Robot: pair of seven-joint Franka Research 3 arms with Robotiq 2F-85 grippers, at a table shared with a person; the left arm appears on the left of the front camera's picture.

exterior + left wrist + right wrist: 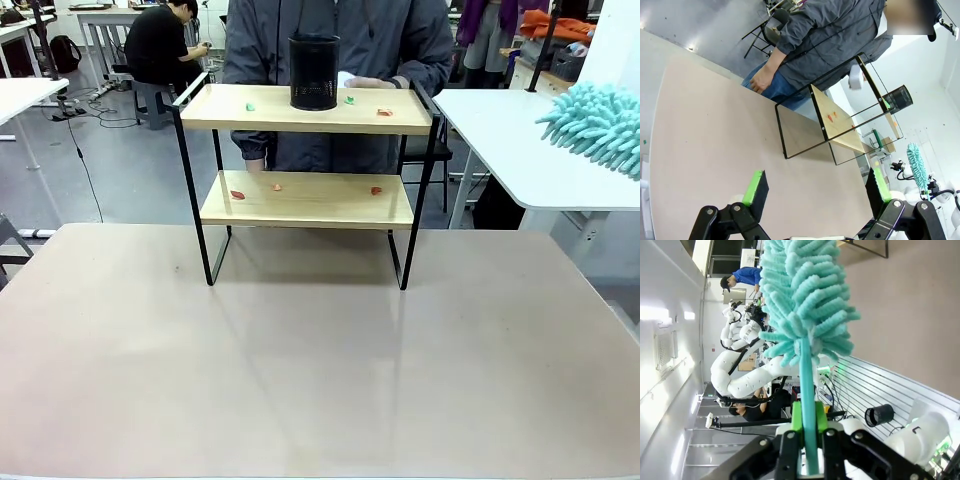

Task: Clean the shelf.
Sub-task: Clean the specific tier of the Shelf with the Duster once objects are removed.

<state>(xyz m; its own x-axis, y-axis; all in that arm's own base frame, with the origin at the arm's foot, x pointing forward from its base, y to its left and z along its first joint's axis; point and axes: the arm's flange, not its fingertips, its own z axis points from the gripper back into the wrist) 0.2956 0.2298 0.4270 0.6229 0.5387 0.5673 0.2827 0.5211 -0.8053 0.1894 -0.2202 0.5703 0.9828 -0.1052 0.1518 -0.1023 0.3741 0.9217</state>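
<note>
Wooden shelf [832, 117] well beyond wide-spread left end effector [816, 184]

Near the table's [300, 360] far edge, at its middle: shelf [300, 213]. On the top board, centre: cup [314, 72], scraps [349, 99] left and right. More on the lower board. Behind the shelf: person [340, 40]. Beyond the right edge: duster [598, 122].

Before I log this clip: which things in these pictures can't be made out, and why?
1. Front view: the scraps on the shelf are too small to identify.
2. Front view: the mesh cup hides its own contents and part of the person's hand.
3. Front view: the right edge cuts off the duster, handle included.
4. Left wrist view: the white thing at the shelf's top is blurred.
</note>
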